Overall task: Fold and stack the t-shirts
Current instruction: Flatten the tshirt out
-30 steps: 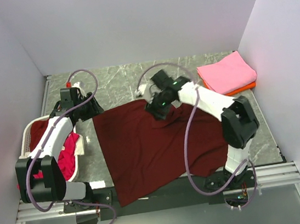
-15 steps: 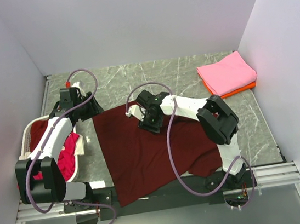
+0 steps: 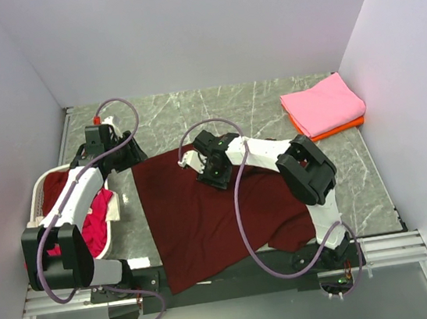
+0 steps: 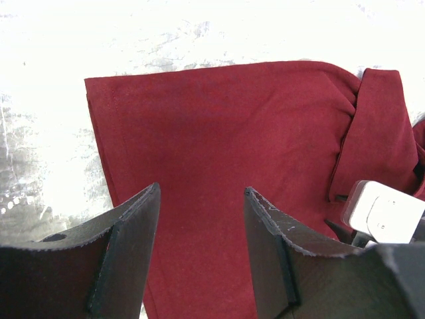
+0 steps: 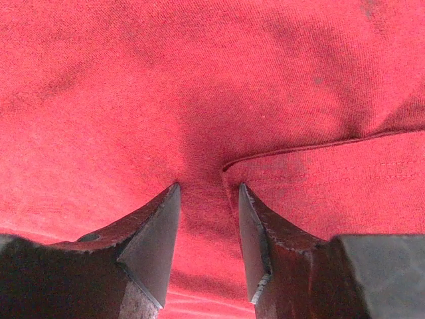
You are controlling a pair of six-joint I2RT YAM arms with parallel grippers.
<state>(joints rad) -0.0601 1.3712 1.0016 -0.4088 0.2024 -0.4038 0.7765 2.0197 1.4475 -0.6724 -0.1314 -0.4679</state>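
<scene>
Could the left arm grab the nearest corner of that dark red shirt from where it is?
Probably yes. The left gripper hangs open right over the dark red shirt, whose corner lies flat and uncovered ahead of it.

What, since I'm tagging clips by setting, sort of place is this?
Probably a lab test booth: plain white walls box in a grey marble-patterned tabletop, two white-and-black robot arms are mounted on a metal rail at its near edge, and a dark maroon cloth t-shirt lies spread there.
</scene>
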